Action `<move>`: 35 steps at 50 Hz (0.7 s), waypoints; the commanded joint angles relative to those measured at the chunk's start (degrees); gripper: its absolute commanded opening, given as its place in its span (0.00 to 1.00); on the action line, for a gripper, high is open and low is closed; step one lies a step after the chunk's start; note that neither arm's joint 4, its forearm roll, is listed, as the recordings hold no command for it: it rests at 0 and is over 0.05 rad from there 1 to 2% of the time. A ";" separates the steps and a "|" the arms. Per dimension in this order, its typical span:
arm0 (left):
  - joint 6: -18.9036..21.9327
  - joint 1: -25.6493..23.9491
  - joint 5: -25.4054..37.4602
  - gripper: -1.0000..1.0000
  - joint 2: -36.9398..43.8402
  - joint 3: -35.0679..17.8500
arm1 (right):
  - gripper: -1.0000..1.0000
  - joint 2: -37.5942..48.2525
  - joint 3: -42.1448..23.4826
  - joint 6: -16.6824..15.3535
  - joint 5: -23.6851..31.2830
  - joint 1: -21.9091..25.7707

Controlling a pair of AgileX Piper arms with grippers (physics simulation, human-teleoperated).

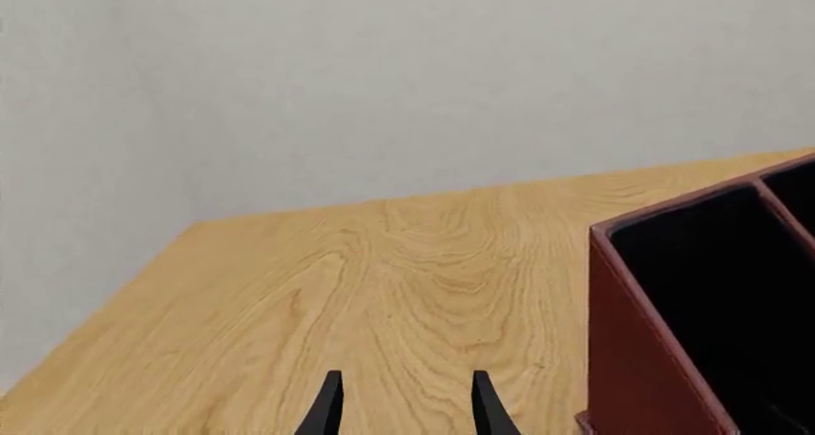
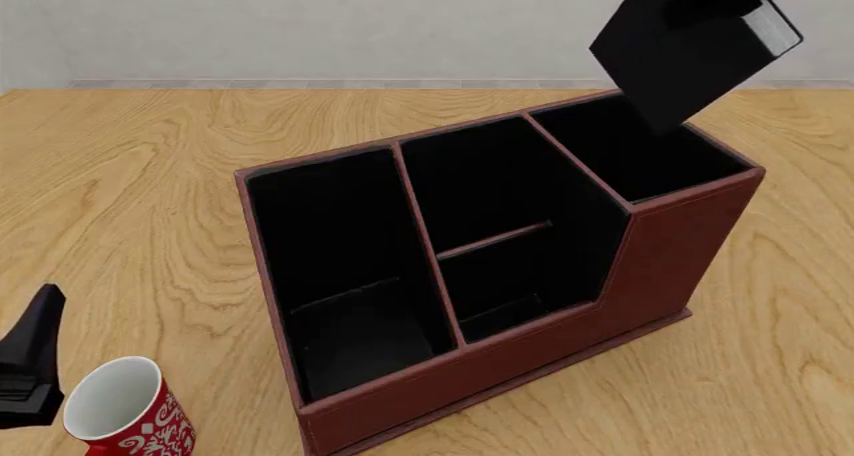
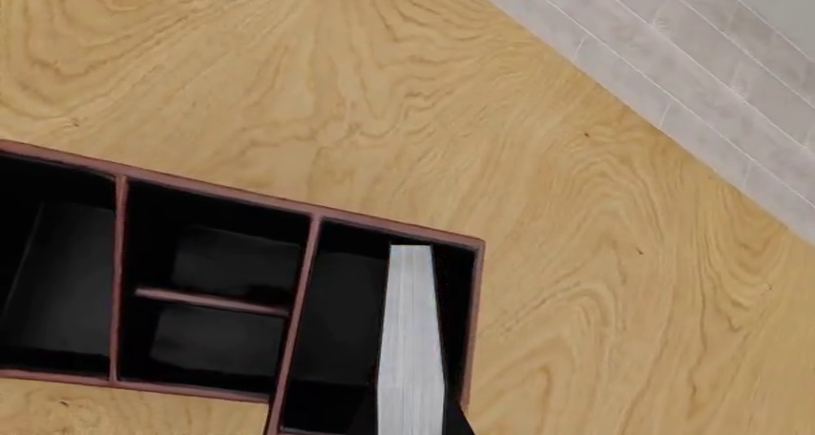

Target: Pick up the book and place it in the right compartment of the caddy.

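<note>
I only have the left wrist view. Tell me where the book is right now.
Observer: The book is held in the air, tilted, above the caddy's right compartment.
Operator: Confirm it lines up with that slot.
Observer: In the right wrist view its white page edge sits over that end section, near the outer wall.
Operator: Report anything else on the table.
Observer: A red-and-white mug stands beside the left gripper.

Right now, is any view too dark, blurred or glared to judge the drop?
Front view: sharp, evenly lit, no glare; the book reads clearly. Right wrist view: crisp, but the right compartment interior is near-black, so depth is hard to read. Left wrist view: clear.
</note>
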 commanded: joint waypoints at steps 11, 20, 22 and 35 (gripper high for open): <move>0.15 0.28 0.21 1.00 0.00 0.16 | 0.00 1.64 0.42 1.32 0.00 0.39; 0.02 0.42 0.30 1.00 0.00 0.17 | 0.00 2.34 0.94 1.64 0.00 0.40; 0.00 0.47 0.34 1.00 0.00 0.17 | 0.00 2.32 1.19 1.56 0.00 0.47; 0.22 0.58 0.39 1.00 0.00 0.09 | 0.00 3.27 0.75 2.36 -0.01 0.91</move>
